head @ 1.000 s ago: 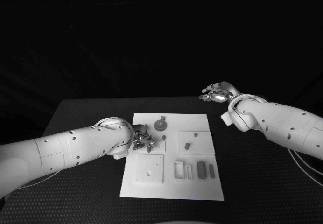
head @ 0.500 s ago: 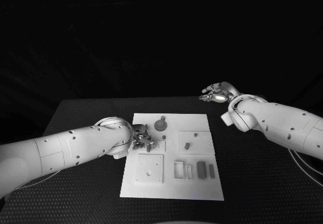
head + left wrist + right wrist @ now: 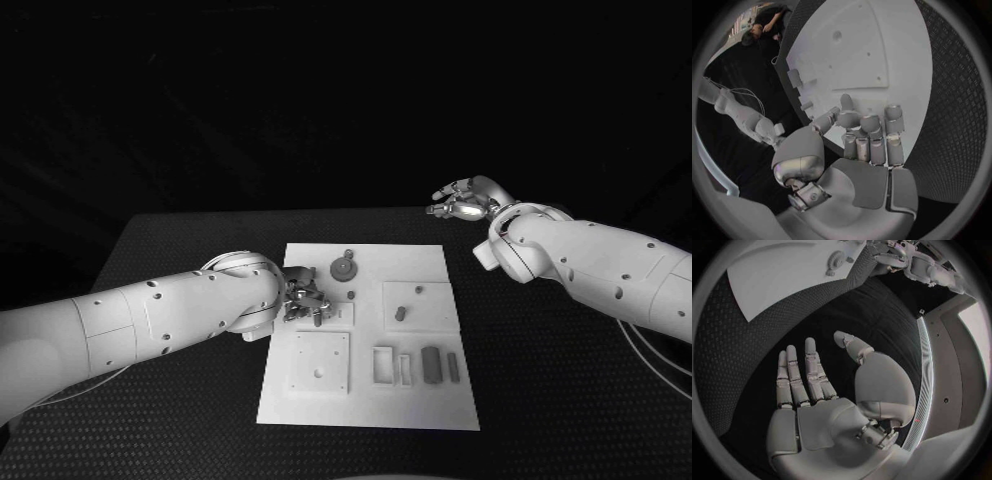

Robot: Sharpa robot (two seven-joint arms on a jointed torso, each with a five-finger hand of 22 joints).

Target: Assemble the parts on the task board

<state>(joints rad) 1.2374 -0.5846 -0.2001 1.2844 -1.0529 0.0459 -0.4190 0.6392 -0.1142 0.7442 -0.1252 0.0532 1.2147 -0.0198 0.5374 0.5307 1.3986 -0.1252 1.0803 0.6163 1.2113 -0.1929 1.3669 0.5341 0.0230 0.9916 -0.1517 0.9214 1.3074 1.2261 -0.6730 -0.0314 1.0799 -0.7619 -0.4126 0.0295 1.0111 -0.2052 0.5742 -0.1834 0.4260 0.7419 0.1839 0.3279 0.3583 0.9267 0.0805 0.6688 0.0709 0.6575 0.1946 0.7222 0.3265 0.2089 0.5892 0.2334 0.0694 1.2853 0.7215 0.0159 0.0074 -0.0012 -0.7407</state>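
The white task board [image 3: 368, 395] lies mid-table. Near its far edge sits a round grey part [image 3: 343, 267], with a small peg [image 3: 351, 295] just nearer. Two pegs stand in a raised square plate [image 3: 420, 303]. Several oblong grey parts [image 3: 431, 367] lie beside slots near the front. My left hand [image 3: 303, 298] hovers low over the board's left side by the small peg. In the left wrist view the left hand [image 3: 861, 145] has its fingers curled in over the board [image 3: 861, 50], thumb tip near one fingertip; I cannot tell whether anything is between them. My right hand [image 3: 464, 200] hangs open beyond the board's far right corner, fingers [image 3: 798, 372] spread.
A second square plate [image 3: 320, 362] with small holes sits on the board's front left. Black textured table [image 3: 562, 380] surrounds the board on all sides. The right wrist view catches the board [image 3: 786, 270] and the round part [image 3: 837, 260] far off.
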